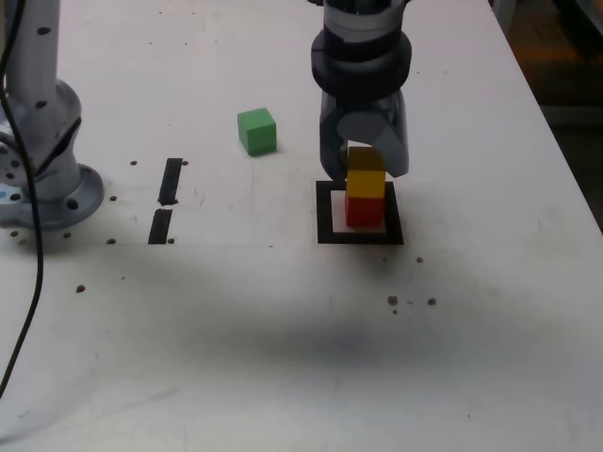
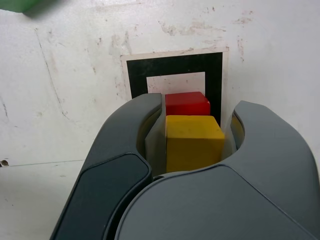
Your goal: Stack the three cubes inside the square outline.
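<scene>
Cubes first: going left to right in the exterior view, we see the green cube [image 1: 256, 130] loose on the table [image 1: 283, 330], well off to the side of the claw [image 1: 366, 174]; then, under the claw, the yellow cube [image 1: 366, 183] pinched between its jaws and seated on the red cube [image 1: 363, 211] inside the outline [image 1: 324, 215]. We judge the second cube is just being placed. Next we would release yellow, lift clear without nudging the stack, then fetch green.
</scene>
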Tool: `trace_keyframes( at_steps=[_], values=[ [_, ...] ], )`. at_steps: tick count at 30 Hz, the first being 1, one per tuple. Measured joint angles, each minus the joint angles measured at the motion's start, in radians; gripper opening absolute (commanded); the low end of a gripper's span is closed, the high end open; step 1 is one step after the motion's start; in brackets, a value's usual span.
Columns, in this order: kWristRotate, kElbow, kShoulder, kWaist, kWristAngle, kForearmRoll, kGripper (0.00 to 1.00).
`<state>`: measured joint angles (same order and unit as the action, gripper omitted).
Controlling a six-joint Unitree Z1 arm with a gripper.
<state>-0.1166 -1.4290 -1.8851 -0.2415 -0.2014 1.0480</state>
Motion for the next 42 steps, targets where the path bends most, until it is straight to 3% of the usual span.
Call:
trace_keyframes(
  at_steps=[12,20,28,42],
  values=[
    [-0.003,0.009,0.003,0.004,-0.003,-0.007,0.12],
    [-0.017,0.02,0.006,0.004,-0.002,-0.018,0.26],
    [-0.023,0.03,0.009,0.004,-0.001,-0.013,0.32],
    [-0.025,0.03,0.009,0.004,0.001,-0.015,0.34]
  ],
)
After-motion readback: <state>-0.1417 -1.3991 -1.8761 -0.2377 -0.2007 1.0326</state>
